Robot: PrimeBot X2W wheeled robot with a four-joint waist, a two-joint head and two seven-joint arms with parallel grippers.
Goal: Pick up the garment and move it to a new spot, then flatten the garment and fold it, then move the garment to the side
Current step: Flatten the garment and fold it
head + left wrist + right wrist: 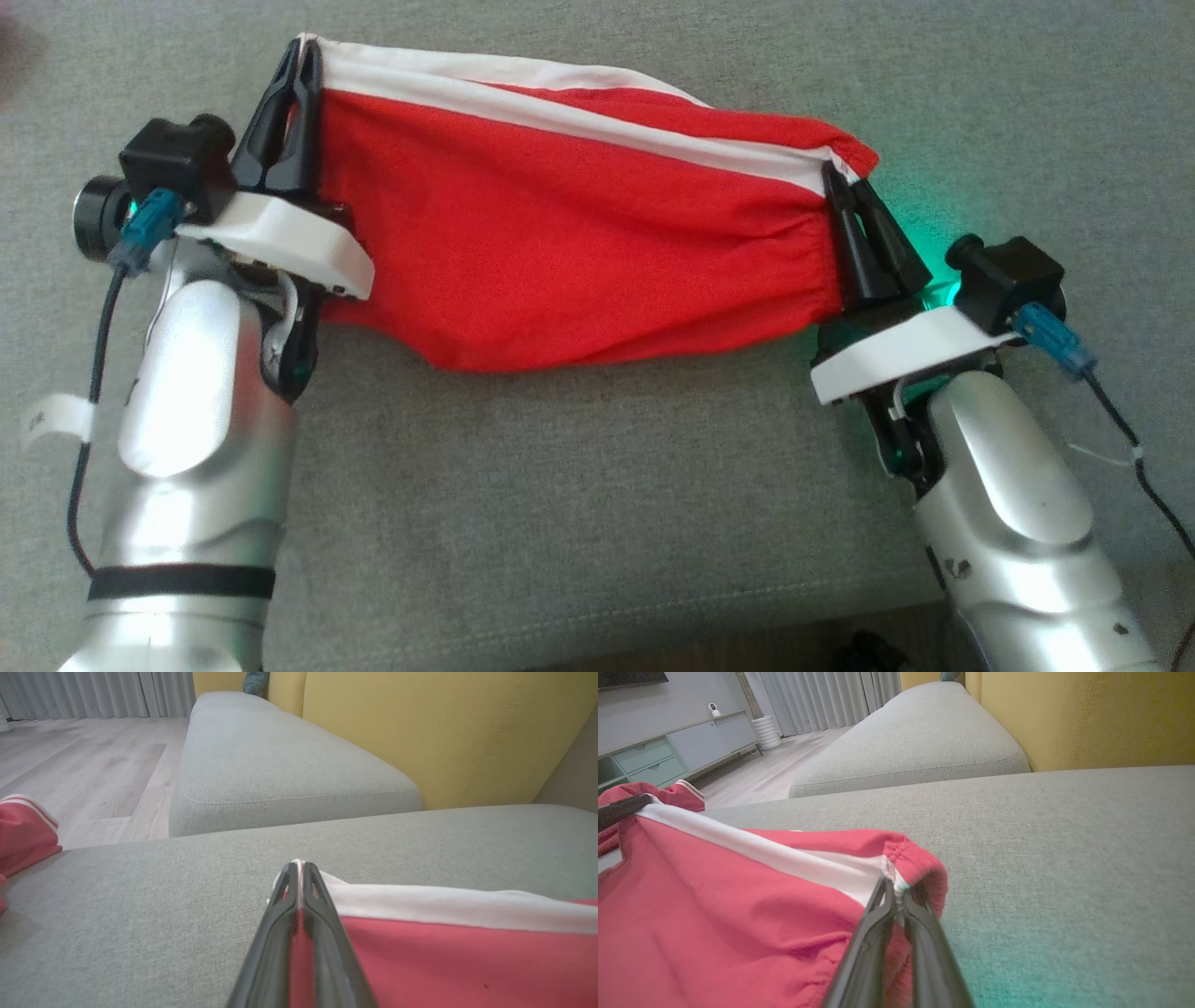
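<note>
The garment (560,243) is red with white stripes along its top edge and hangs stretched between my two grippers above the grey cushion (579,504). My left gripper (303,56) is shut on its left white-striped corner. My right gripper (840,177) is shut on its right end, near the gathered elastic hem. In the left wrist view the left gripper (298,865) pinches the white edge of the garment (467,952). In the right wrist view the right gripper (896,886) pinches the garment (714,905) by its hem, and the other gripper's dark finger (621,809) shows at far left.
Grey sofa cushion (140,928) spreads all around and under the garment. Another seat cushion (280,774) lies beyond, with yellow backrests (444,732) to the right. Wooden floor (84,765), curtains and a low cabinet (668,751) lie past the sofa edge. A second piece of red cloth (23,835) shows at the left.
</note>
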